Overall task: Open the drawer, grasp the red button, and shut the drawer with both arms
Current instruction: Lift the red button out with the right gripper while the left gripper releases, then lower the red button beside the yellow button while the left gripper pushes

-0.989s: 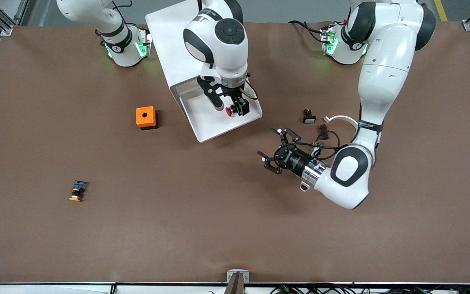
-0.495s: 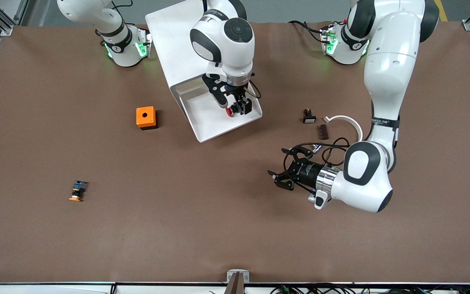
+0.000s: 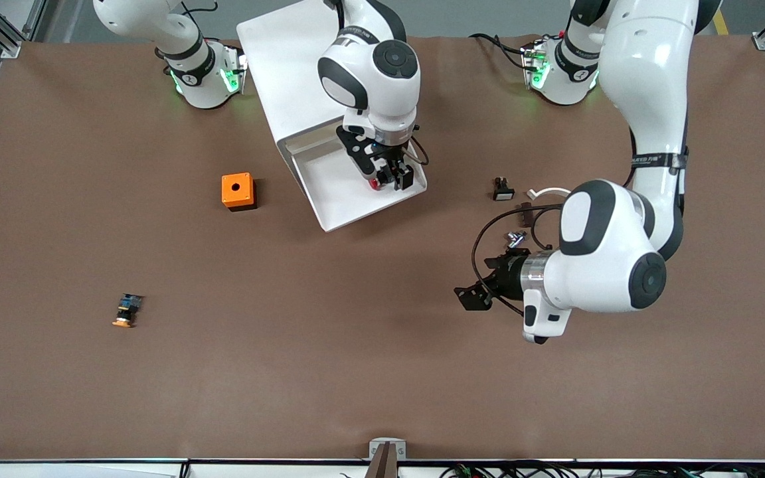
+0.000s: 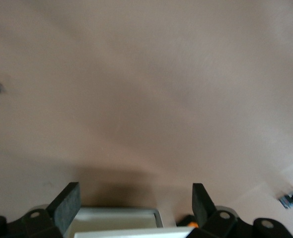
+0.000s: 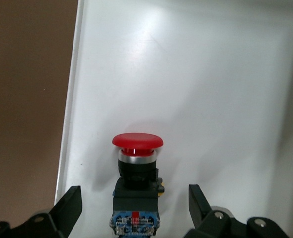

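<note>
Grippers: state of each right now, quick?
Left gripper: open, empty, over bare table.
Right gripper: open, fingers either side of the red button in the open drawer, not clamped on it.

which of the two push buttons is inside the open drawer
The red-capped button, lying in the open white drawer between the right gripper's open fingers. The orange-capped button lies out on the brown table.

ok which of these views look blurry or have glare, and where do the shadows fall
Front view: sharp and evenly lit, with soft shadows on the table under both arms. Left wrist view: blurred and hazy, the small parts at its edges smeared, a dark shadow just ahead of the left pincer. Right wrist view: the red button is crisp, and the white drawer floor shows a bright glare patch.
</note>
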`<action>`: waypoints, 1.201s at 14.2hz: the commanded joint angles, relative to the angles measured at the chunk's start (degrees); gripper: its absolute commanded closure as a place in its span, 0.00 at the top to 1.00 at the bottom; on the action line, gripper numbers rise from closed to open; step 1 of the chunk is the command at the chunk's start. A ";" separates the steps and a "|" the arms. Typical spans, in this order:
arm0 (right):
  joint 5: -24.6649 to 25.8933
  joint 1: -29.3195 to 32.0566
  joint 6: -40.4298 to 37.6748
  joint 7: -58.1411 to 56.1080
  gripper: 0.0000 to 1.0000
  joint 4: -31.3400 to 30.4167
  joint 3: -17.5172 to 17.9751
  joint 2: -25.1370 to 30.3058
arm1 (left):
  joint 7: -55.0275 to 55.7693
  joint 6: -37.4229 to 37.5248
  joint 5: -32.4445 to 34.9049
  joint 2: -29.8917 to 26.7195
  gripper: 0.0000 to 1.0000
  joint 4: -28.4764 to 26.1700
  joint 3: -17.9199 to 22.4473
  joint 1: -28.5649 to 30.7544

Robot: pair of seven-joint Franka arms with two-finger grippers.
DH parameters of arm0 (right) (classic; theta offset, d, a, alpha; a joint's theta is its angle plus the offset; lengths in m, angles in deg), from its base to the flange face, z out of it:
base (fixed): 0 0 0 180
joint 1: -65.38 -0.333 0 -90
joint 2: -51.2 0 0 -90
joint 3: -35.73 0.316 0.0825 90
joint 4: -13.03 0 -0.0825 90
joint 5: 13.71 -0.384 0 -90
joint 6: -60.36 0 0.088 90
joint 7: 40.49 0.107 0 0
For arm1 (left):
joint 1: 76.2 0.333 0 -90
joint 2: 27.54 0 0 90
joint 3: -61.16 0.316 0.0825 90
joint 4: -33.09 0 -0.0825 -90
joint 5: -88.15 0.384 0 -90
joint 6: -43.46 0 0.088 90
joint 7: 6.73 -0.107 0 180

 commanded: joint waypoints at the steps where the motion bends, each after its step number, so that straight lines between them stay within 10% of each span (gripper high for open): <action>1: 1.23 -0.92 0.59 1.57 0.66 0.91 -0.68 -0.82 | -1.10 -1.31 6.31 -3.58 0.99 -2.01 0.66 -1.83; 4: 1.23 -1.10 0.68 1.40 0.43 0.91 -0.68 -1.43 | 1.18 -2.71 13.44 -4.47 0.99 -2.53 0.66 -4.56; 7: 1.15 -0.84 0.24 0.43 0.01 1.25 -0.68 -1.70 | 6.89 -5.96 18.54 -4.29 0.99 -3.23 0.66 -6.84; 17: -3.16 18.12 -13.56 -47.22 0.00 12.24 -0.94 0.76 | 12.44 -6.50 22.68 -2.53 0.99 -5.78 -1.37 -9.84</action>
